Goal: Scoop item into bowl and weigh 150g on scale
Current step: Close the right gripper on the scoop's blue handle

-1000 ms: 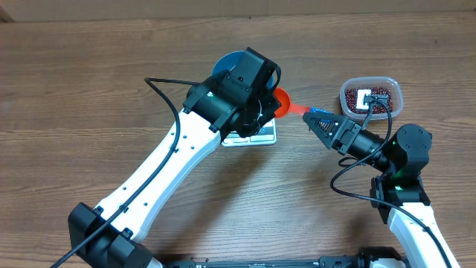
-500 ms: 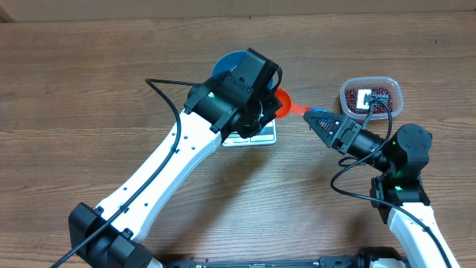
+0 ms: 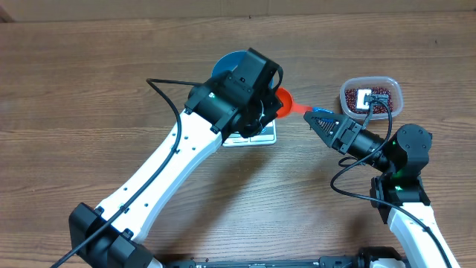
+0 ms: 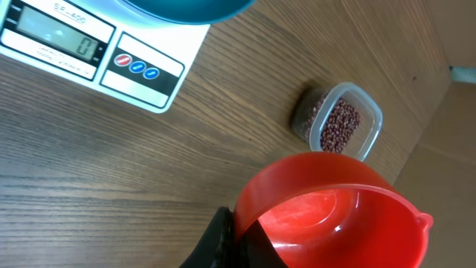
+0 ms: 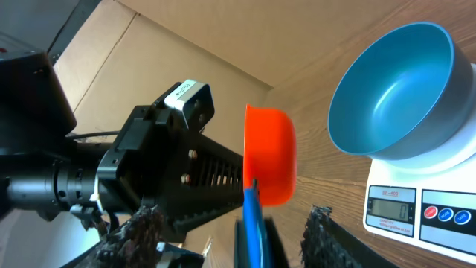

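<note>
1. Overhead, the left gripper [image 3: 268, 104] hangs above the small flat white rectangular digital scale [image 3: 264, 138], clenched on the cup rim of a bright red plastic scoop with a blue handle tip [image 3: 282, 103].
2. The scoop sits in the air between the two arms, with its handle pointing toward the right gripper [image 3: 321, 119].
3. Right wrist view: the right gripper's fingers [image 5: 141, 234] stand on either side of the blue handle [image 5: 253, 223]. A gap shows on each side, so the handle is straddled but not pinched.
4. The round, deep, bright blue bowl [image 5: 394, 89] rests on the scale [image 5: 446, 216] and its inside looks bare.
5. Left wrist view: the scale's grey display [image 4: 56, 37] reads zero. The scoop's cup [image 4: 327, 216] holds nothing, and one dark finger [image 4: 219, 238] presses at its edge.
6. The small dark red-brown beans [image 3: 381, 108] lie in a clear rounded-rectangular plastic tub [image 3: 396, 93] on the brown wooden table [image 3: 89, 89]. The tub is well to the right of the scale, just beyond the right arm's wrist.
</note>
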`<action>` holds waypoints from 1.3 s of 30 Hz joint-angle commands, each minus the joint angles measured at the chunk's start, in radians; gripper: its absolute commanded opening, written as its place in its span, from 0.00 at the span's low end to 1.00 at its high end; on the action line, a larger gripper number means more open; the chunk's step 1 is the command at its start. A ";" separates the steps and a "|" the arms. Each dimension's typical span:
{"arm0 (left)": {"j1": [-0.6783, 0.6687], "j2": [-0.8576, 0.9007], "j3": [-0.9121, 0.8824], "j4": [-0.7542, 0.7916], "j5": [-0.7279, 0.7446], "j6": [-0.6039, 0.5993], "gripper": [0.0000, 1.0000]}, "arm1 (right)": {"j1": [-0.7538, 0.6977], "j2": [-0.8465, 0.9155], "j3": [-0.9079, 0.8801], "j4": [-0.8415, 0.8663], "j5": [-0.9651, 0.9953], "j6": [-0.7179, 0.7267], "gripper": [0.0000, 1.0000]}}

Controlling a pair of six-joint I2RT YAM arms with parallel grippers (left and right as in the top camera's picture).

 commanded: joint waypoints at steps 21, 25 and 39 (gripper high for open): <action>-0.051 0.006 0.008 0.016 -0.034 -0.026 0.04 | 0.006 0.001 0.029 0.007 -0.016 0.000 0.27; -0.051 0.005 0.008 0.015 -0.034 -0.039 0.04 | 0.006 0.001 0.029 0.007 -0.016 0.000 0.22; -0.051 0.005 0.008 0.014 -0.034 -0.039 0.04 | 0.006 0.001 0.029 0.007 -0.016 0.000 0.10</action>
